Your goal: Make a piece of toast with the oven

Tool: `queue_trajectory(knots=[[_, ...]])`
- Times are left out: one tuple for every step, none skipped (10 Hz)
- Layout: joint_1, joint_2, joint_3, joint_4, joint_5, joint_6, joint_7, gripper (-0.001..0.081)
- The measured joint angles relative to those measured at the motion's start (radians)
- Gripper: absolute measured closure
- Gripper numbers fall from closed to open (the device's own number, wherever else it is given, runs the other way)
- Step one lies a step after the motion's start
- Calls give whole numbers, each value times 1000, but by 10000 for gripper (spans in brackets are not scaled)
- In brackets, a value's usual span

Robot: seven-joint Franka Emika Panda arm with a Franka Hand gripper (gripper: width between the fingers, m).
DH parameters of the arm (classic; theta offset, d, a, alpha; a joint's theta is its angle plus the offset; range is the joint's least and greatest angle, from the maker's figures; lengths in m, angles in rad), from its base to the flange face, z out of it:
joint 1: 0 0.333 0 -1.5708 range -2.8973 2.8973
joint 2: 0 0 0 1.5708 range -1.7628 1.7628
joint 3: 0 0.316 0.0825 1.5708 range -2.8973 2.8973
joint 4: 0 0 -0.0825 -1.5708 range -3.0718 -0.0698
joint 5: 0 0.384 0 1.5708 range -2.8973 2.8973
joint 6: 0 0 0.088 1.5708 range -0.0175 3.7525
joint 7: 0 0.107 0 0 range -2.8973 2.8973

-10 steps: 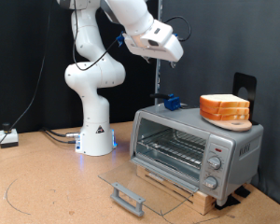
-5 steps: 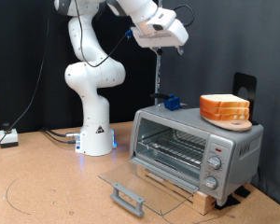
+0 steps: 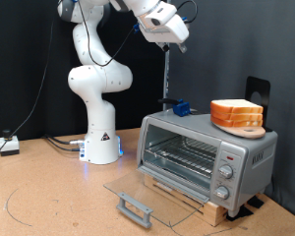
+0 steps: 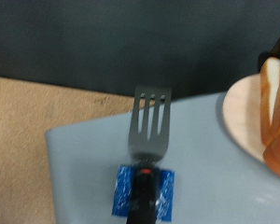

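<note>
- White robot arm (image 3: 96,84) on a tabletop, base toward the exterior view's left, upper links bent across toward the top centre.
- Gripper (image 3: 173,41) raised high near the exterior view's top, above and well clear of the oven (image 3: 206,152); fingers angled down and wide apart.
- Silver toaster oven sitting at the exterior view's lower right on a wooden slat base (image 3: 192,200), two round knobs (image 3: 225,173) stacked on its right-hand panel.
- Glass door (image 3: 140,193) dropped fully open, lying flat in front of the oven, bar handle (image 3: 134,208) at its near edge; wire rack (image 3: 183,157) visible inside.
- Stack of bread slices (image 3: 237,114) on a pale round board (image 3: 248,129), resting on the oven's roof toward the exterior view's right (pale faces, orange-brown crust; single slices can be told apart in the stack).
- Small blue block (image 3: 180,107) on the roof's far left corner, with a thin dark rod reaching roughly level to the left from it.
- Wrist view: slotted dark spatula (image 4: 149,123) lying in the blue block (image 4: 143,191) on the oven's pale roof (image 4: 205,177), board edge (image 4: 241,117) and bread crust (image 4: 274,103) beside it; no fingers shown.
</note>
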Motion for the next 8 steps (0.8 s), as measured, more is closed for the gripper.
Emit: queue_trajectory(knots=[[-1, 0, 0, -1, -18, -8, 0, 2], [-1, 0, 0, -1, -14, -7, 0, 2], [-3, 0, 5, -8, -11, 15, 14, 2], [-8, 4, 19, -27, -12, 48, 39, 2], [-19, 13, 44, -51, -26, 80, 58, 2], [-27, 28, 71, -73, -39, 98, 65, 2], [-29, 46, 97, -93, -50, 116, 65, 2], [-28, 61, 126, -113, -52, 137, 65, 2]])
